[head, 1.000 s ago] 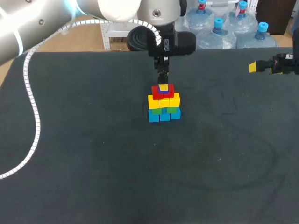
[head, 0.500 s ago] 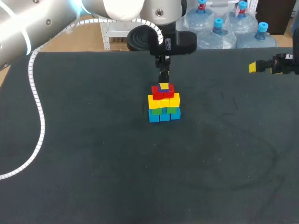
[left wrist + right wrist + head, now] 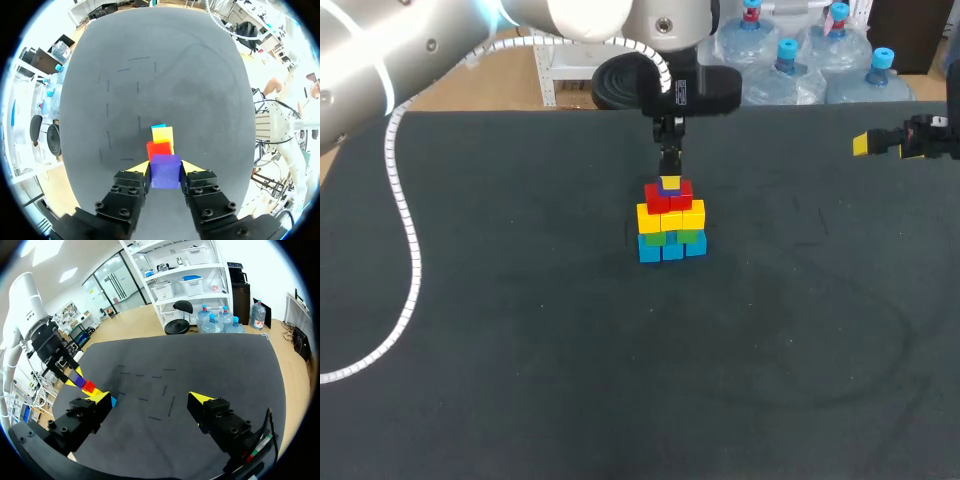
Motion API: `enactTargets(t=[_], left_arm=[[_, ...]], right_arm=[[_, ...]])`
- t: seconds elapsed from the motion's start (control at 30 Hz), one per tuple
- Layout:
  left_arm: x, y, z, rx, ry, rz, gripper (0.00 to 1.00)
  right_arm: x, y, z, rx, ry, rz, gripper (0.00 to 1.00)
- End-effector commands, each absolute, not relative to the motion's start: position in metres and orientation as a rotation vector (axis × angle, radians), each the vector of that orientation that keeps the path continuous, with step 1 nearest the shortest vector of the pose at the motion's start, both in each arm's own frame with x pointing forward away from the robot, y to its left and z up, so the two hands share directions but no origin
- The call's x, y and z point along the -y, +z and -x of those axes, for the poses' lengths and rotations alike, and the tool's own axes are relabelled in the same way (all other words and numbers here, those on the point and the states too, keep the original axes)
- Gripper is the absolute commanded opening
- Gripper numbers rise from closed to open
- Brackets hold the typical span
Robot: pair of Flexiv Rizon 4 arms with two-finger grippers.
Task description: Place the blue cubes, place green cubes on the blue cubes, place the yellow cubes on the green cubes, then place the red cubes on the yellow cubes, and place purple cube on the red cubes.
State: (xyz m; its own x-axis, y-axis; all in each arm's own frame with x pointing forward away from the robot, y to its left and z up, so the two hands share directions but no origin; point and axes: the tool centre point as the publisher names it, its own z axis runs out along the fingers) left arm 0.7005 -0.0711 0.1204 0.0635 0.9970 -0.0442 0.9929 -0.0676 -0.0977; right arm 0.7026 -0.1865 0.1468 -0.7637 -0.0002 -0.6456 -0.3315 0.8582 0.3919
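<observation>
Purple cube (image 3: 669, 190) tops the stack in the head view, pinched between the yellow tips of the left gripper (image 3: 669, 185), which comes down on it from the left arm (image 3: 440, 50). Against a second ago, that gripper and its wrist stand slightly further right in the view (a small shift only). The stack has not moved, nor has the right gripper (image 3: 861, 144), well apart near the right edge of the table (image 3: 520, 350). Under the purple cube lie red cubes (image 3: 668, 199), yellow cubes (image 3: 670, 216), green cubes (image 3: 670, 237) and blue cubes (image 3: 670, 248), a stepped pile at mid-table.

In the left wrist view both fingers of the left gripper (image 3: 165, 167) press opposite faces of the purple cube (image 3: 165, 171). Red (image 3: 159, 148), yellow (image 3: 163, 134) and a sliver of blue (image 3: 158, 126) show just ahead. Whether it rests on the red cubes I cannot tell.

In the right wrist view the right gripper (image 3: 150, 397) is spread wide with nothing between its fingers. The stack shows beside one finger, partly hidden.
</observation>
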Motion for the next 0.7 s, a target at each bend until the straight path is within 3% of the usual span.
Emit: enactTargets(t=[0.03, 0.7], left_arm=[[0.0721, 0.1209, -0.7051, 2.109, 0.154, 2.253, 0.00], [0.0728, 0.1202, -0.7057, 2.121, 0.151, 2.234, 0.02]], right_arm=[[0.1860, 0.1479, -0.7017, -2.369, 0.647, 0.236, 1.00], [0.1860, 0.1479, -0.7017, -2.369, 0.647, 0.236, 1.00]])
